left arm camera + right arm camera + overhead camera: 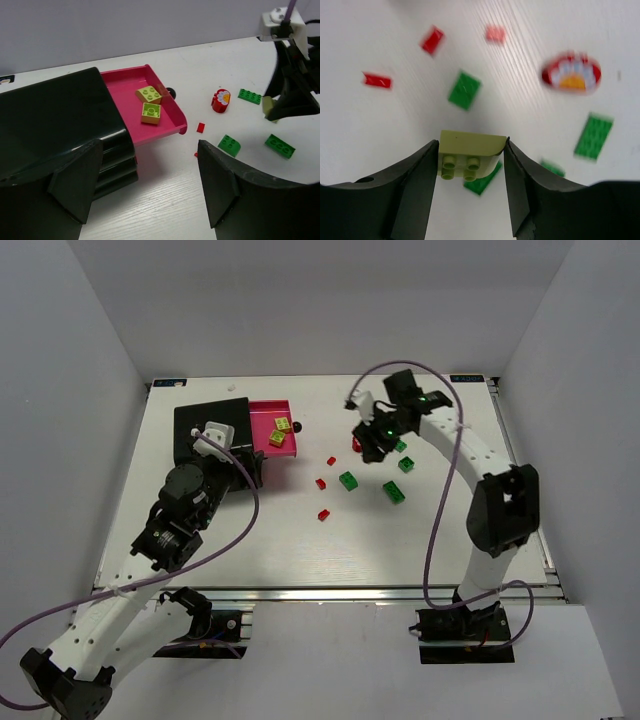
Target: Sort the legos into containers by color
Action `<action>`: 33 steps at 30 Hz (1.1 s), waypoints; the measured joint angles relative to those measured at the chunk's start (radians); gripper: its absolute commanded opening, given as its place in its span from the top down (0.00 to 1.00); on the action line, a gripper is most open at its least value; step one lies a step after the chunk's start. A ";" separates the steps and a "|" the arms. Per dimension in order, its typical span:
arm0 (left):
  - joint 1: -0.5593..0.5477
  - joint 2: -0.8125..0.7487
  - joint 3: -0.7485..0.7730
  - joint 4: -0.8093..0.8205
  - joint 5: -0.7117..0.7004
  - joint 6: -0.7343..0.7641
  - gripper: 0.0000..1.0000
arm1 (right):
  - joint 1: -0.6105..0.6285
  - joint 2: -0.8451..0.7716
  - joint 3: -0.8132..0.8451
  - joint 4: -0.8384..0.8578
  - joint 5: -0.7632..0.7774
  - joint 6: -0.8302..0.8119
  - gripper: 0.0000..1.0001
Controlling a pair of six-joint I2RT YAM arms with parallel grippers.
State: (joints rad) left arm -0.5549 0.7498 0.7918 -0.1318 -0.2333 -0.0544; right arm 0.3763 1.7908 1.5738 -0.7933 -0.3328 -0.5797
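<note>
Right gripper has its fingers clamped on a lime brick, up off the surface. I'd carry it high and drop it in the pink box beside the two matching bricks. Left gripper hangs spread open.

You have bright, even overhead light, with soft shadows on the table. Your right wrist view is smeared, perhaps by motion; only the lime brick looks sharp.
</note>
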 measured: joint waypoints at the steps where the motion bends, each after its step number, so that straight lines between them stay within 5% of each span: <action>1: 0.001 -0.006 -0.008 0.004 -0.016 0.006 0.14 | 0.034 0.034 0.056 0.009 -0.021 0.001 0.99; 9: 0.008 -0.056 -0.050 0.032 -0.131 0.036 0.14 | 0.224 0.334 0.552 0.071 -0.107 0.064 1.00; 21: 0.010 -0.050 -0.077 0.058 -0.189 0.085 0.14 | 0.299 0.376 0.556 0.421 -0.082 0.251 0.97; 25: 0.010 -0.046 -0.077 0.058 -0.195 0.092 0.14 | 0.315 0.415 0.566 0.504 -0.079 0.301 0.83; 28: 0.010 -0.046 -0.077 0.059 -0.200 0.095 0.14 | 0.331 0.464 0.587 0.551 -0.073 0.335 0.60; 29: 0.010 -0.046 -0.079 0.060 -0.202 0.095 0.14 | 0.334 0.476 0.589 0.561 -0.071 0.341 0.44; 33: 0.010 -0.047 -0.081 0.063 -0.205 0.099 0.14 | 0.347 0.509 0.592 0.583 -0.059 0.370 0.26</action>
State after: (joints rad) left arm -0.5446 0.7033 0.7105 -0.0685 -0.4381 0.0444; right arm 0.7231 2.3001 2.1654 -0.2100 -0.3920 -0.2100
